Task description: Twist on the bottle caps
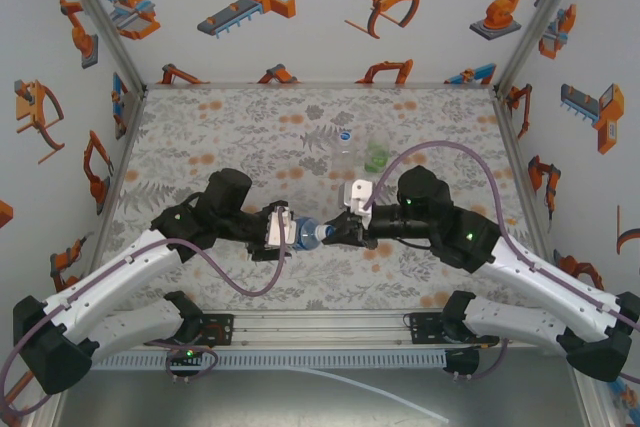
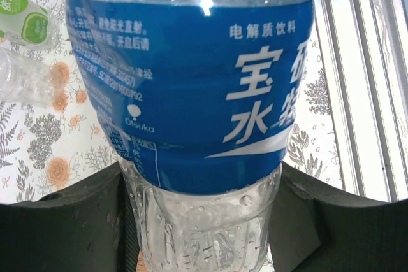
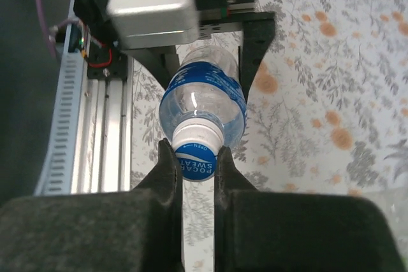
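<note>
The blue-label bottle [image 1: 306, 233] is held sideways above the table between both arms. My left gripper [image 1: 277, 230] is shut on its lower body; in the left wrist view the bottle [image 2: 191, 93] sits between the black fingers [image 2: 64, 221]. My right gripper [image 3: 197, 157] is shut on the white cap with a blue top [image 3: 197, 151], which sits on the bottle's neck [image 3: 201, 103]. The plain clear bottle [image 1: 345, 144] and the green-tinted bottle [image 1: 377, 155] stand on the table behind; both show again in the left wrist view, the clear bottle [image 2: 25, 78] and the green one [image 2: 25, 20].
The flowered table mat [image 1: 200, 127] is bordered by an aluminium rail [image 1: 320, 327] at the near edge and walls with orange robot prints on three sides. The left arm's white camera block [image 3: 153, 4] sits just beyond the bottle in the right wrist view.
</note>
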You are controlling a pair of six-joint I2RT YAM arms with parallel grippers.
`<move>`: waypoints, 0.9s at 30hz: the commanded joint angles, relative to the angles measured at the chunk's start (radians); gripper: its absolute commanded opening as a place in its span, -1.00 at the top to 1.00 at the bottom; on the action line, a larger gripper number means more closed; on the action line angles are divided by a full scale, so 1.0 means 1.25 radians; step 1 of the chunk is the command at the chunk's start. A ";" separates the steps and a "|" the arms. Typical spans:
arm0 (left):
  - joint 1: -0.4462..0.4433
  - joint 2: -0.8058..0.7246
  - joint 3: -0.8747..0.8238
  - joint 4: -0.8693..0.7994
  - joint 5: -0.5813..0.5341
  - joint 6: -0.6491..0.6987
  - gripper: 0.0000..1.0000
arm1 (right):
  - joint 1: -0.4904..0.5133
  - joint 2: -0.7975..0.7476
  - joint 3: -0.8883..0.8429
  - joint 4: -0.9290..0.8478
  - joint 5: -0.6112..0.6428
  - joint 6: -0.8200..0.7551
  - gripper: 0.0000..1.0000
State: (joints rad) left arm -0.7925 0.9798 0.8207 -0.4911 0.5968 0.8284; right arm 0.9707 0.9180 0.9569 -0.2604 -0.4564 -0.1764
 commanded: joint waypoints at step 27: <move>-0.023 0.004 0.040 -0.039 -0.043 0.005 1.00 | 0.001 0.001 0.113 -0.069 0.388 0.692 0.04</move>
State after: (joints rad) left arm -0.8173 0.9897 0.8268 -0.5022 0.4950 0.8047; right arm 0.9718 0.9485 1.0584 -0.3843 -0.0059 0.9344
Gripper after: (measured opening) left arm 0.597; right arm 0.474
